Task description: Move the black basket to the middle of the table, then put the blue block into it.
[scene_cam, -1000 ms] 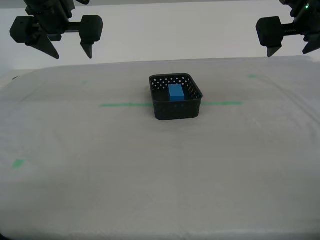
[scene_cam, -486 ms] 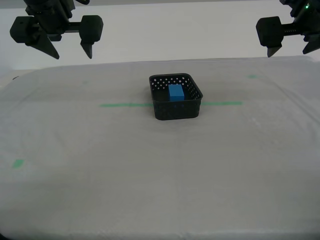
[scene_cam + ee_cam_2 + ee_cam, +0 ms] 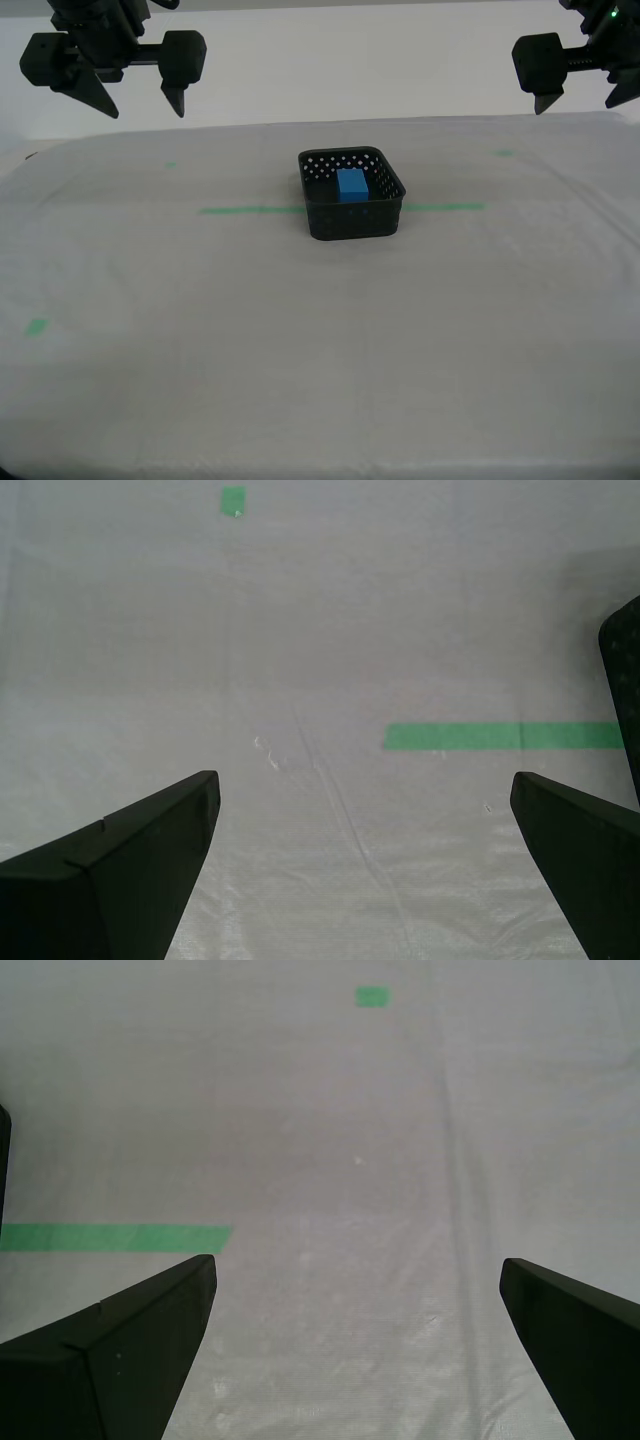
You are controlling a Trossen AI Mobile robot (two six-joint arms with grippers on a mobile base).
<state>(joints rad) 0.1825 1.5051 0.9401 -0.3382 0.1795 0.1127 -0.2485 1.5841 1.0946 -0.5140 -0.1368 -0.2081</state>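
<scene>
Blue block point(image 3: 351, 185) sits inside the black basket point(image 3: 352, 216), toward its far wall. Basket stands mid-table point(image 3: 300, 340), over the green tape line point(image 3: 250, 210). Nothing between any fingers: both grippers hang high over the far edge, well apart from the basket, one at each upper corner of the exterior view. My first gripper point(image 3: 355, 1300): fingers point(image 3: 110, 1350) spread wide, only cloth and tape below. My second gripper point(image 3: 360, 820): fingers point(image 3: 110, 865) spread wide too, basket edge just showing at frame side.
</scene>
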